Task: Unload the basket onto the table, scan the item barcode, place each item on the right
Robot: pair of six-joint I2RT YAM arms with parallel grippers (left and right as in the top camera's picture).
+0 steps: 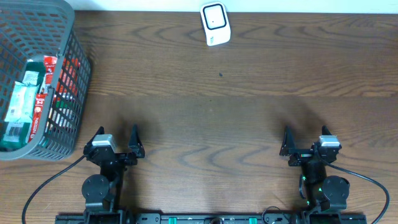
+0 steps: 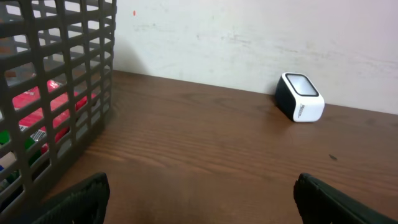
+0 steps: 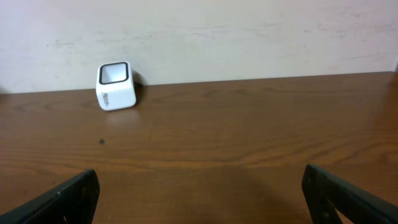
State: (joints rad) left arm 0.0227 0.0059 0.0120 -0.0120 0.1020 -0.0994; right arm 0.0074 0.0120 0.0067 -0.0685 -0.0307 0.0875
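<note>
Sitting low at the near edge of the table (image 1: pixel 217 106), both arms look to be at the very start of the job: nothing has been picked up and no barcode has been presented. The left gripper (image 1: pixel 116 139) stands with its jaws wide apart and empty, and the right gripper (image 1: pixel 303 145) is likewise spread wide with nothing between its fingers. The things to scan lie in the grey mesh basket (image 1: pixel 69 93) at the table's far left, just beyond the left gripper: a red packet (image 1: pixel 48 67) and a green-and-white packet (image 1: pixel 17 107) among them, lying packed side by side. The white barcode scanner (image 1: pixel 215 23) sits at the far edge against the wall, well apart from both arms, its window tilted upward. The next move probably falls to the left arm, which must rise over the basket's rim, reach down inside and close on one packet. After that the packet's barcode, not visible from here, would have to be turned toward the scanner's window.
</note>
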